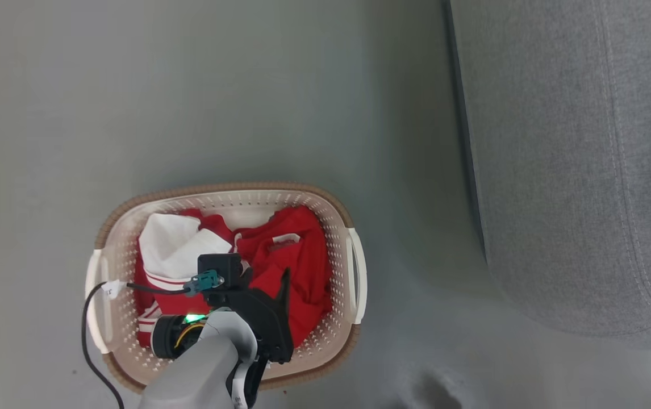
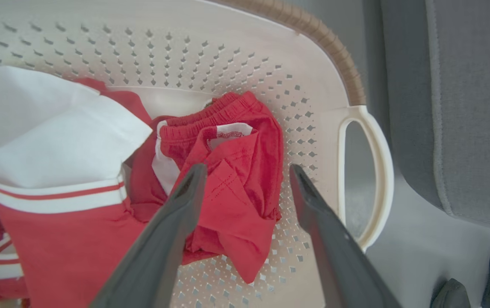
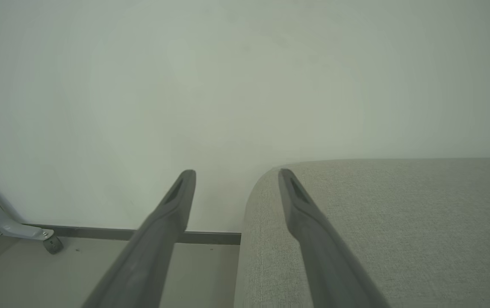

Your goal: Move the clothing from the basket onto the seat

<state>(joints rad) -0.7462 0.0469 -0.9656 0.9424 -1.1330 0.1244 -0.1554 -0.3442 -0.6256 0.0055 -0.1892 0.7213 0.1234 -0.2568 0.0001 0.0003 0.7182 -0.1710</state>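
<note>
The left tool (image 2: 247, 171) hangs over the basket (image 1: 229, 190), its 2 fingers spread wide with nothing between them. In the left wrist view, 1 tip lies over a red garment and the other over the perforated wall by a white handle (image 2: 382, 171); whether either touches, I cannot tell. The clothing (image 1: 297, 255) sits crumpled inside the basket: red pieces on the right, white fabric with red stripes on the left. The basket stands on the floor (image 1: 189, 85), apart from the grey seat (image 1: 575, 170), which is bare. The right tool (image 3: 236, 173) is also wide open and empty, 1 finger before a pale wall and 1 over the seat's rounded corner
</note>
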